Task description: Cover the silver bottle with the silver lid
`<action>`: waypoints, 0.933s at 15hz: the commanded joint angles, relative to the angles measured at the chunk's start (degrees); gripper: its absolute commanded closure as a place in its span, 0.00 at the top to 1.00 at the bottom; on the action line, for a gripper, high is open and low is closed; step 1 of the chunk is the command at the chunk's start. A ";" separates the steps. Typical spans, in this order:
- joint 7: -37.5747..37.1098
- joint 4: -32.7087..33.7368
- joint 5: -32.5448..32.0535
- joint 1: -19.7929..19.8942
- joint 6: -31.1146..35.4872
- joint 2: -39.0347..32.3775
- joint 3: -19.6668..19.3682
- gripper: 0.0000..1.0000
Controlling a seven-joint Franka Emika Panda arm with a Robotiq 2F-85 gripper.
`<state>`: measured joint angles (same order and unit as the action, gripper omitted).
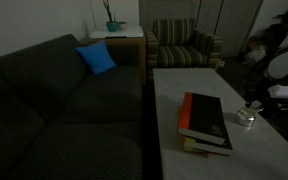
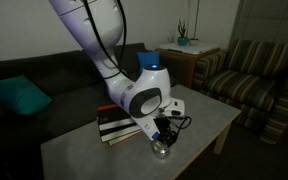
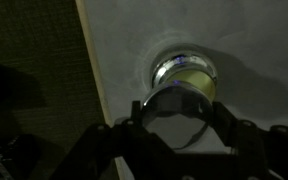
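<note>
My claw (image 3: 181, 120) is clamped on the lid (image 3: 180, 106), holding it just over the bottle (image 3: 184, 72) so their rims can meet. The bottle stands near the surface (image 3: 249, 40) edge (books (image 1: 206, 122) just beside it).

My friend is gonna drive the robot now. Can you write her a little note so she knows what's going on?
Gripper: shut, it seems on the silver lid.
The silver bottle: upright on the table, beside the books, right below the gripper.
Done: lid is picked up and held at the bottle.
Left: bottle mouth shows open; lower the lid onto it, then let go.
</note>
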<state>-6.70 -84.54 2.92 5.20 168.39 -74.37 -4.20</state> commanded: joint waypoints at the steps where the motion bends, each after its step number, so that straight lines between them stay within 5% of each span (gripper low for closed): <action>1: 1.18 6.98 0.94 2.13 -4.66 -3.60 2.05 0.45; 14: 0.62 20.64 1.05 1.79 -15.16 -11.65 2.55 0.45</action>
<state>-6.75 -68.00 2.97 6.10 155.29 -83.11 -2.15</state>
